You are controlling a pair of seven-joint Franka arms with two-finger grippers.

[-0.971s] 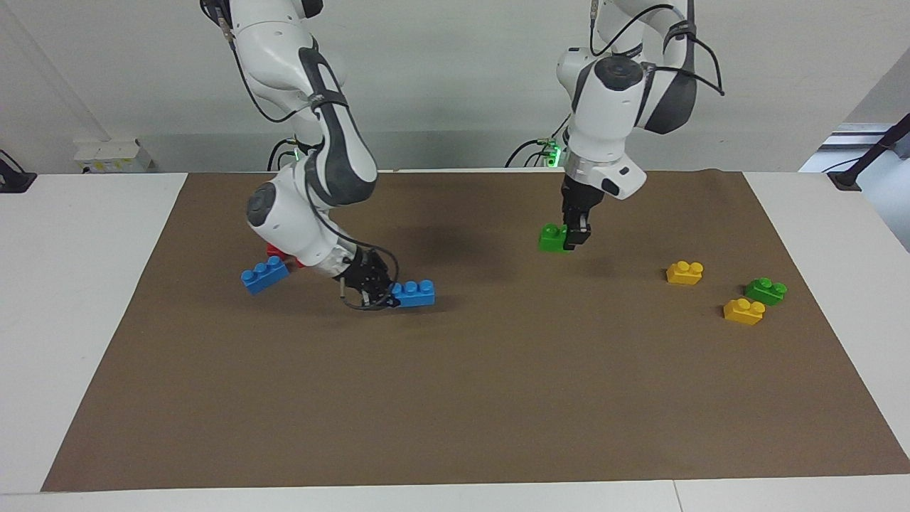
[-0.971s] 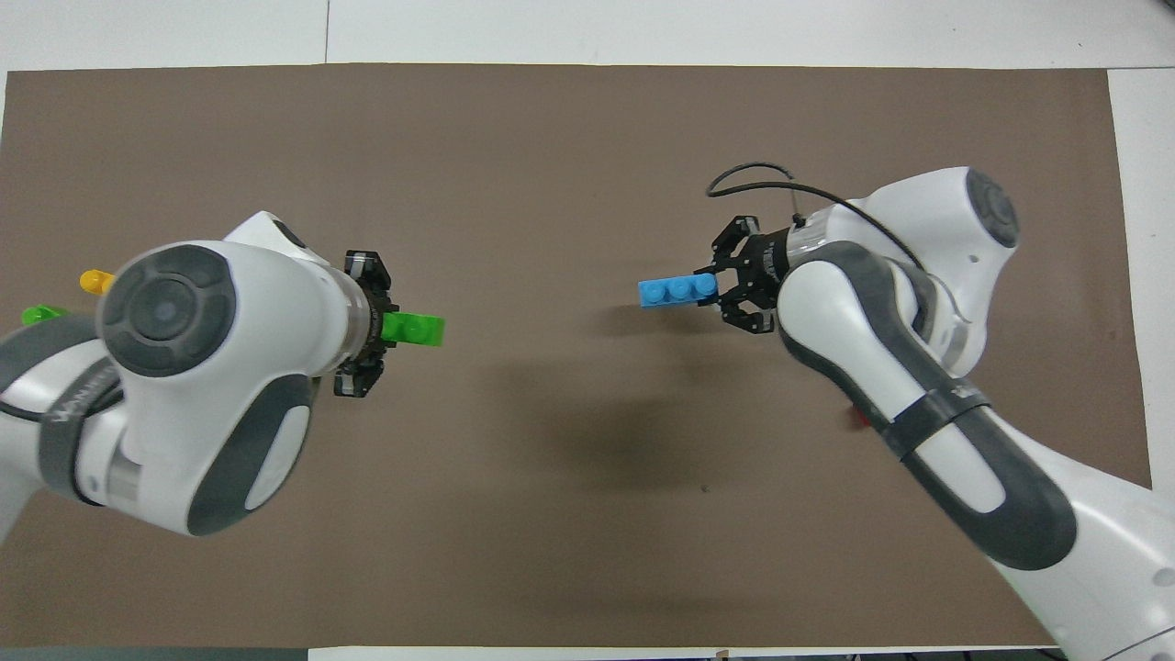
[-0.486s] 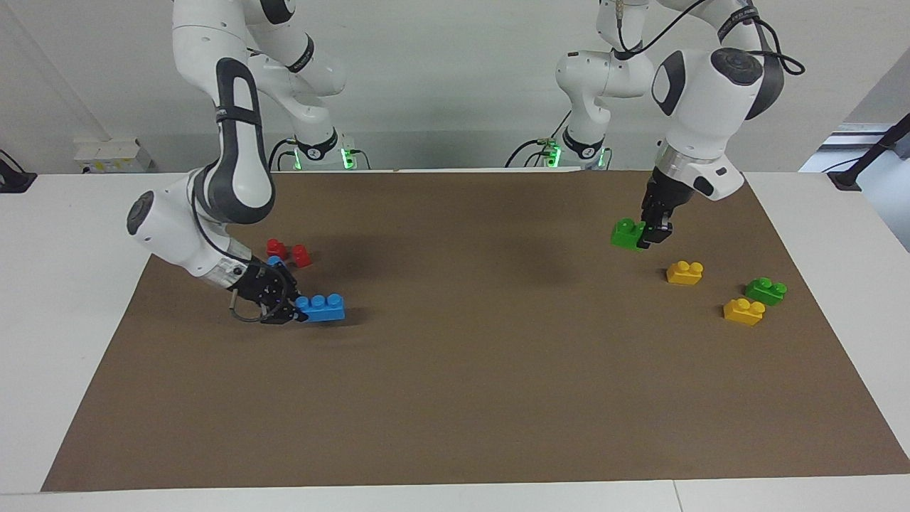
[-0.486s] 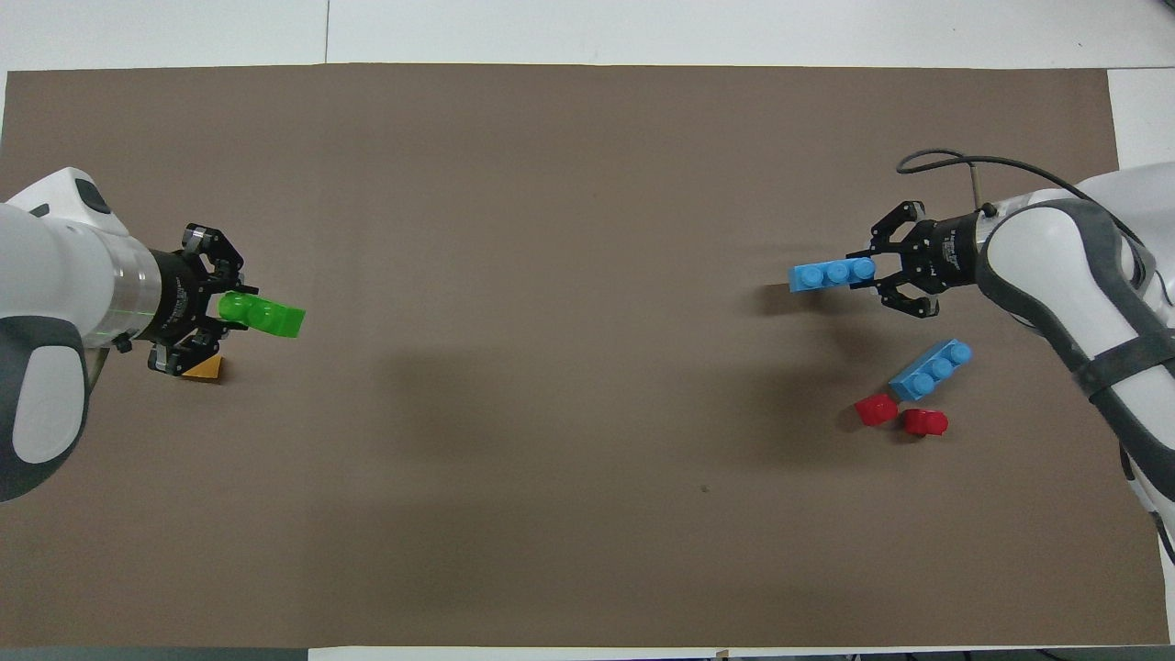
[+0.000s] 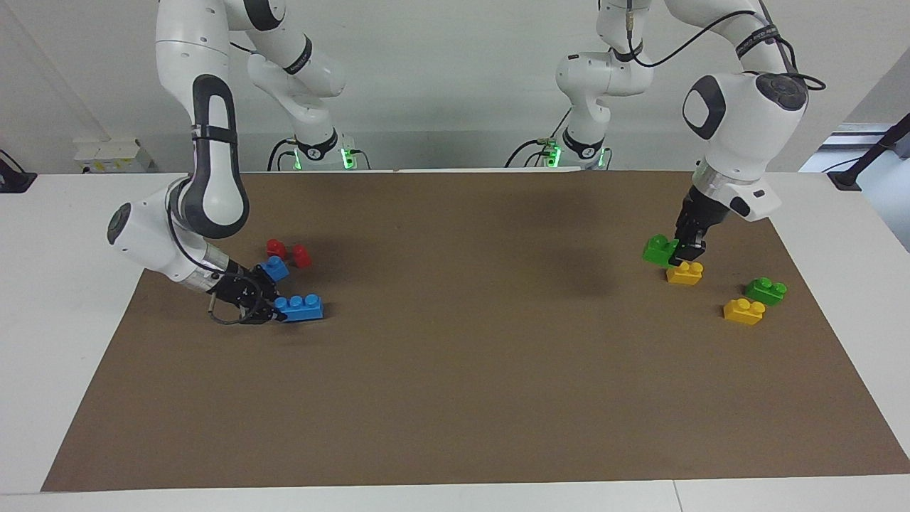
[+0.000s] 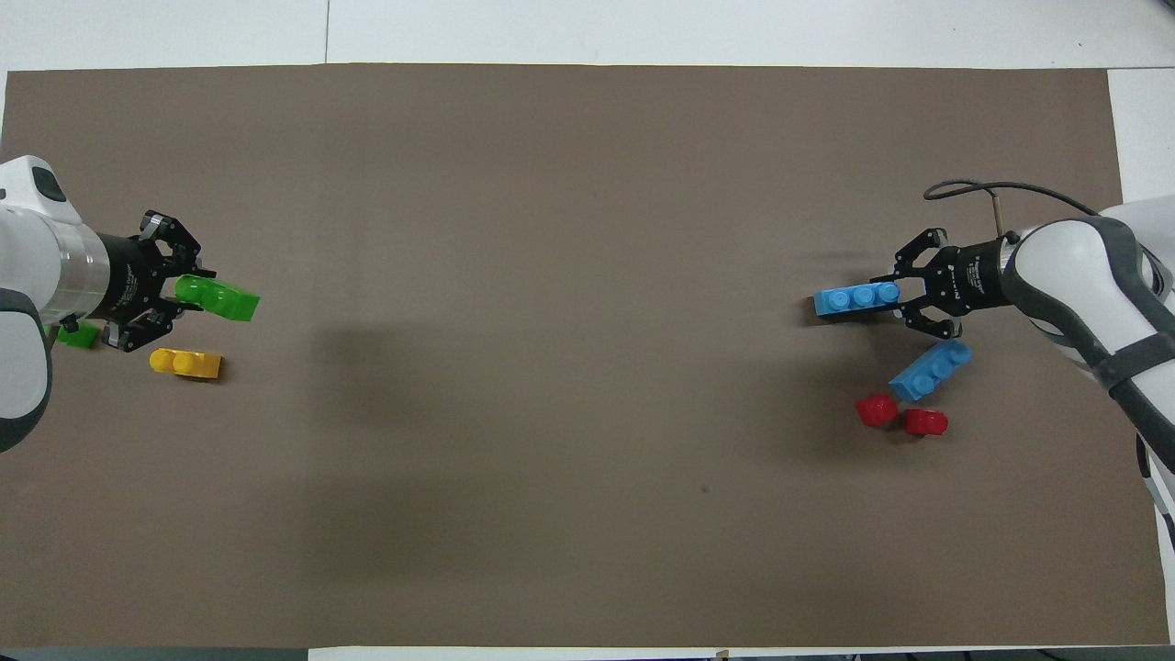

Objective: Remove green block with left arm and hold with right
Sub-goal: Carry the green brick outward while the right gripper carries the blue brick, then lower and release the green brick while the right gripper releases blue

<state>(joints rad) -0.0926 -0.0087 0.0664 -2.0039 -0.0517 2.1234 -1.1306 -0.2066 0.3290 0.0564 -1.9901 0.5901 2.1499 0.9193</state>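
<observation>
My left gripper (image 5: 687, 252) (image 6: 186, 295) is shut on one end of a green block (image 5: 660, 250) (image 6: 220, 299). It holds the block in the air at the left arm's end of the mat, well above the level of a yellow brick (image 5: 684, 272) (image 6: 186, 364). My right gripper (image 5: 277, 313) (image 6: 898, 296) is shut on a blue three-stud brick (image 5: 300, 307) (image 6: 856, 299). That brick is low over the mat at the right arm's end.
A second green block (image 5: 766, 290) (image 6: 78, 336) and another yellow brick (image 5: 743, 311) lie at the left arm's end. A loose blue brick (image 5: 274, 269) (image 6: 930, 370) and two red pieces (image 5: 288, 252) (image 6: 875, 409) lie near the right gripper. Everything sits on a brown mat (image 5: 455, 370).
Both arms have swung apart from the middle toward their own ends of the table. The left gripper carried the green block with it and the right carried the blue brick.
</observation>
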